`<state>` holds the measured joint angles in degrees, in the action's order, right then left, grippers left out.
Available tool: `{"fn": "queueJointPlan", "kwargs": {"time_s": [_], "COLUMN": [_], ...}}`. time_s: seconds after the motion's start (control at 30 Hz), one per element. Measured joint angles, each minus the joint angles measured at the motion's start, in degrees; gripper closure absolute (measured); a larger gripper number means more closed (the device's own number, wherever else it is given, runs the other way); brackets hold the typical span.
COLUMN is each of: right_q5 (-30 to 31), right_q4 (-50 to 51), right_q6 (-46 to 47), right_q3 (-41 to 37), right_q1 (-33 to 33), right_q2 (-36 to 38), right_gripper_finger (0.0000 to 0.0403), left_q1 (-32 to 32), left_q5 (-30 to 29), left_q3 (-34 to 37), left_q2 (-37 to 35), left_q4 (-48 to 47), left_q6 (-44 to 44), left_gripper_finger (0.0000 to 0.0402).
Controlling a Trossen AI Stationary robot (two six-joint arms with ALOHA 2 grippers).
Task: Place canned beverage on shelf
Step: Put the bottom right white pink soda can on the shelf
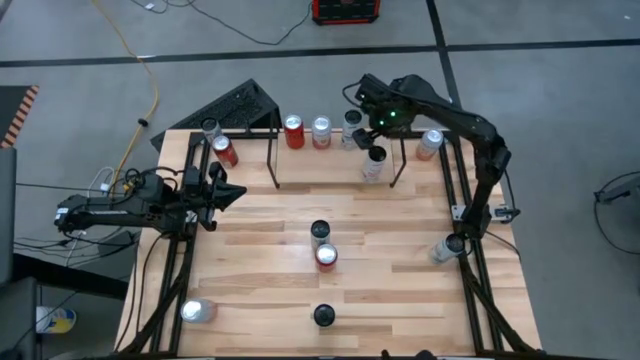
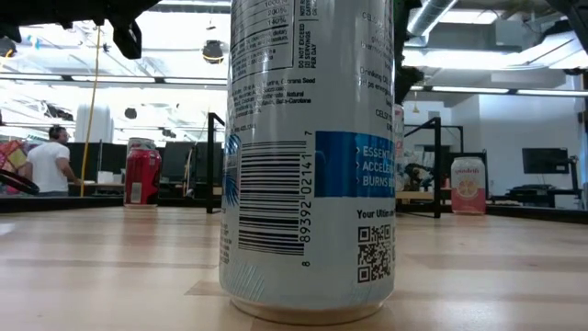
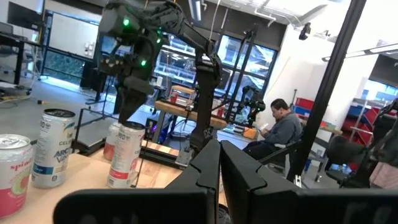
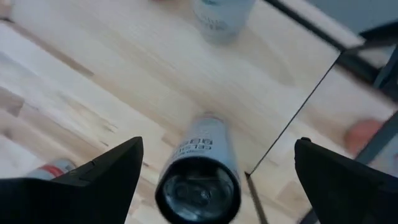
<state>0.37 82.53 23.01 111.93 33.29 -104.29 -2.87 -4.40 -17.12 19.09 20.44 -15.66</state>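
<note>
A white can with a dark top (image 1: 373, 162) stands upright on the wood at the table's far side, beside a thin black rod (image 4: 292, 118) of the shelf (image 1: 273, 160). My right gripper (image 1: 375, 148) hangs open straight above it, pointing down. In the right wrist view its fingers stand wide on either side of the can (image 4: 198, 180) and well above it, touching nothing. Red and silver cans (image 1: 293, 131) (image 1: 321, 131) stand in a row within the shelf. My left gripper (image 1: 215, 190) waits shut and holds nothing at the table's left side (image 3: 219, 168).
Two cans (image 1: 320, 232) (image 1: 326, 257) stand mid-table, and one (image 1: 323, 316) near the front edge fills the low view (image 2: 312, 156). Others stand at the front left (image 1: 195, 311), by the right arm's base (image 1: 445, 248) and at the far right (image 1: 430, 143). People are beyond the table.
</note>
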Motion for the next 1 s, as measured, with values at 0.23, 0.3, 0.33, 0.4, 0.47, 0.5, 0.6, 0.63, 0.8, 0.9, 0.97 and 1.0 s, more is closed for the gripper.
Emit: {"fn": "queueJointPlan", "kwargs": {"time_s": [0.23,0.3,0.33,0.4,0.47,0.5,0.6,0.63,0.8,0.9,0.97,1.0], "right_q5": [-0.03,0.35,1.21,2.58,3.19,3.63,4.39,4.39,4.29,4.22,4.15,4.15], "right_q4": [1.6,2.77,3.48,4.63,4.98,5.04,6.0,6.67,7.48,7.43,7.51,7.42], "right_q6": [-18.3,-27.23,-31.57,-37.88,-41.69,-43.02,-44.91,-44.99,-44.7,-44.5,-44.97,-45.41], "right_q3": [6.5,6.78,6.76,6.72,6.72,6.72,6.72,6.72,5.04,3.7,2.58,1.86], "right_q1": [-3.84,-5.21,-5.89,-7.09,-8.11,-8.55,-9.37,-9.36,-8.57,-7.59,-7.25,-7.16], "right_q2": [0.09,0.09,0.09,0.07,0.06,0.01,-0.13,-0.13,-0.13,-0.17,-0.11,-0.11], "right_gripper_finger": [0.0012,0.0012,0.0012,0.0012,0.0012,0.0012,0.0012,0.0012,0.0012,0.0012,0.0012,0.0012], "left_q1": [0.0,0.0,0.0,0.0,0.0,0.0,0.0,0.0,0.0,0.0,0.0,0.0], "left_q5": [-0.63,-0.92,-0.96,-0.94,-1.0,-1.25,-2.45,-2.57,-3.16,-3.15,-3.15,-3.15], "left_q3": [0.0,0.0,0.0,0.0,0.0,0.0,0.0,0.0,0.0,0.0,0.0,0.0], "left_q2": [0.0,0.0,0.0,0.0,-0.01,0.0,0.0,0.0,0.0,0.0,0.0,0.0], "left_q4": [-0.02,-0.02,-0.02,-0.02,-0.02,-0.02,-0.02,0.0,-0.02,-0.02,-0.02,-0.02], "left_q6": [0.0,0.02,0.0,-0.06,-0.37,-0.5,-0.57,-0.73,-1.79,-2.08,-2.1,-2.12], "left_gripper_finger": [0.0401,0.0401,0.0401,0.0401,0.0401,0.0401,0.0401,0.0401,0.0401,0.0401,0.0401,0.0401]}}
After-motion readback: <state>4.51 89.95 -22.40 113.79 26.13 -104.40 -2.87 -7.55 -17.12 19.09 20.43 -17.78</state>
